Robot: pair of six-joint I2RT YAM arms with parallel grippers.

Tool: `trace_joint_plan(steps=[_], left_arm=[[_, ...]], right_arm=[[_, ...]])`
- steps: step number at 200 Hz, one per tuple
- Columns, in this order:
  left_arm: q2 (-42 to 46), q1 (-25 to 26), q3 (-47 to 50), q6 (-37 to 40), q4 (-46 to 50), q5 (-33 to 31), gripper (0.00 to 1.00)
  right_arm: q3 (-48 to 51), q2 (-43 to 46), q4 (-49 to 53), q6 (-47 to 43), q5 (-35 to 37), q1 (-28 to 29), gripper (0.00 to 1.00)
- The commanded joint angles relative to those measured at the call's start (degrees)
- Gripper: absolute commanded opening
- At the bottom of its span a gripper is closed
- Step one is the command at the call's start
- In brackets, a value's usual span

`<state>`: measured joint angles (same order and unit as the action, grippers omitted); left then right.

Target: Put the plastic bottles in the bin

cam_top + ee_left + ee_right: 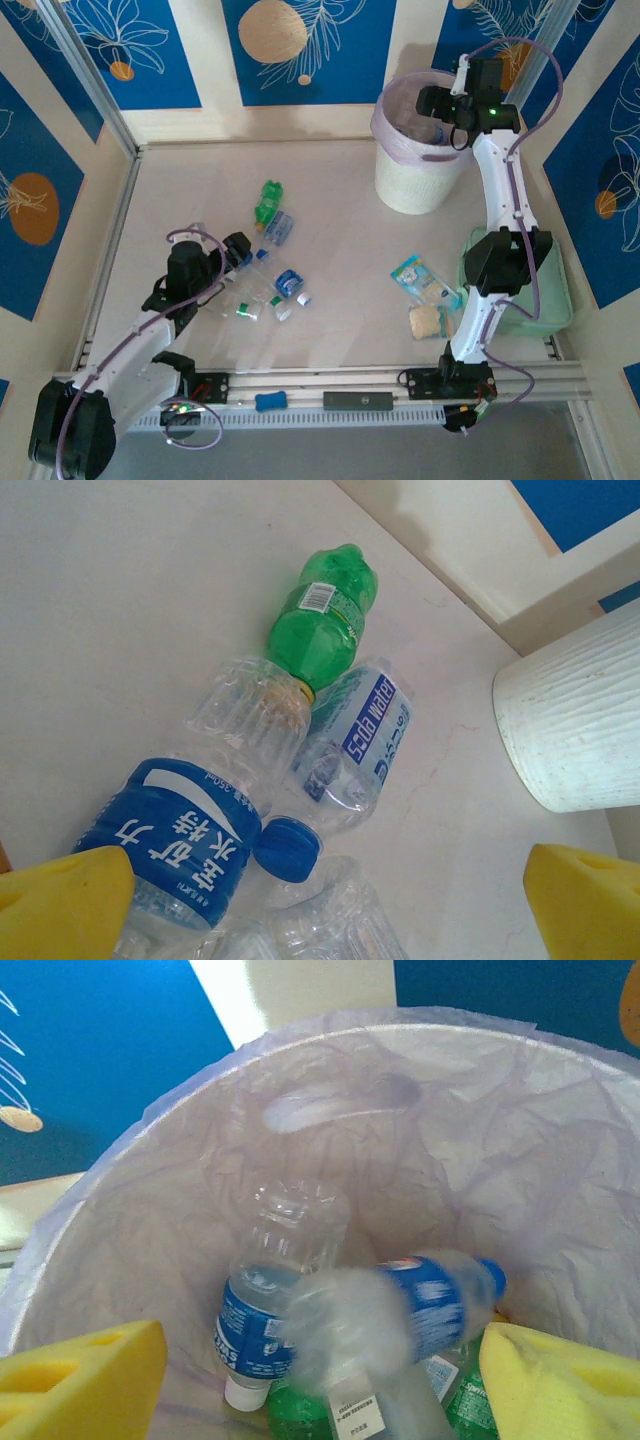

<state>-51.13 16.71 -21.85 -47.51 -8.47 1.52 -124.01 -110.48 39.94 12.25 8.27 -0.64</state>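
Several plastic bottles lie in a cluster left of centre: a green one (268, 200), a clear one with a blue label (279, 228) and others toward my left gripper (243, 258). That gripper is open just over the cluster, with a blue-labelled bottle (180, 840) by its left finger, a clear soda-water bottle (365, 735) and a green bottle (325, 620) beyond. My right gripper (440, 105) hangs open over the bin (400, 190). Between its spread fingers a blurred blue-labelled bottle (400, 1315) is loose inside the bag liner (480, 1140), above a white-capped bottle (270, 1300) and green bottles (300, 1415).
Snack packets (415, 278) and a tan biscuit-like piece (426, 322) lie right of centre. A mint-green case (555, 300) sits at the right edge beside the right arm. A small blue object (270, 401) rests on the front rail. The bin's white wall (575, 720) stands beyond the cluster.
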Motion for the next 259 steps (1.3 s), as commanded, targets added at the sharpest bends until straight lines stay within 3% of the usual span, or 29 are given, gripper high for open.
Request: trace_joint_plan(steps=[1, 43, 85, 116, 173, 206, 259], left_arm=[[-0.7, -0.6, -1.2, 1.4, 0.1, 0.4, 1.0], [-1.9, -0.6, -2.8, 2.6, 0.7, 0.1, 1.0], [-3.7, -0.8, -8.8, 11.6, 7.3, -4.8, 1.0], [-6.9, -1.4, -12.6, 15.3, 10.8, -7.5, 1.0], [-8.5, -1.9, -16.4, 13.5, 21.8, -15.6, 1.0], [-8.2, -3.1, -16.3, 13.7, 26.1, -19.6, 1.0], [-10.3, -7.3, -14.2, 12.3, 25.2, -22.1, 1.0]], right_arm=[[0.5, 4.9, -0.6, 0.5, -2.0, 1.0, 0.84], [15.4, 16.0, -9.5, 3.1, -8.8, 3.6, 0.91], [34.1, 27.5, -18.7, 6.9, -15.2, 7.6, 0.99], [45.1, 33.2, -21.7, 8.7, -14.8, 12.4, 0.99], [64.0, 38.8, -32.7, 17.6, -10.1, 21.0, 0.99], [69.1, 38.4, -38.3, 20.9, -9.5, 23.8, 0.99], [67.5, 36.0, -36.7, 20.4, -9.6, 26.2, 0.99]])
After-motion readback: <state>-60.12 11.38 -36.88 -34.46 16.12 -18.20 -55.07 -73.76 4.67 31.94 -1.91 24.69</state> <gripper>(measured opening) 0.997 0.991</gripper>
